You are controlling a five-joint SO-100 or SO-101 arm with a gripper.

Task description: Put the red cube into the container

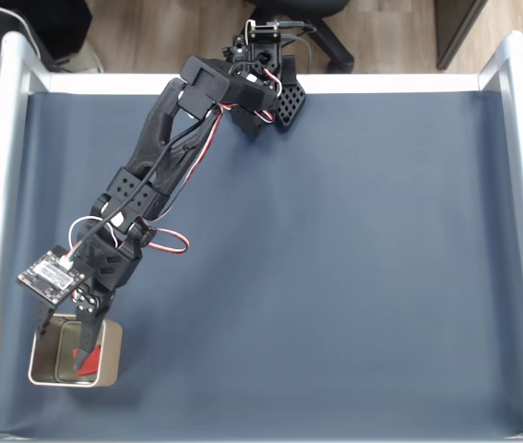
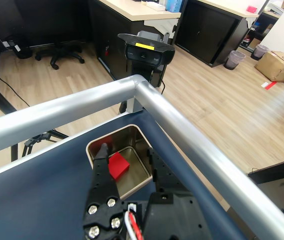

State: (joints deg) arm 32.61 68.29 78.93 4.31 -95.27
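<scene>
The red cube (image 2: 117, 166) lies inside the container (image 2: 143, 165), between the two fingers of the hand (image 2: 126, 155), just beside the left finger in the wrist view and apart from the right one. The hand stands wide, holding nothing, its tips over the tin's mouth. In the fixed view the container (image 1: 44, 372) sits at the lower left corner of the table (image 1: 335, 277); a finger covers part of the red cube (image 1: 92, 354), and the arm hides the tin's upper edge.
</scene>
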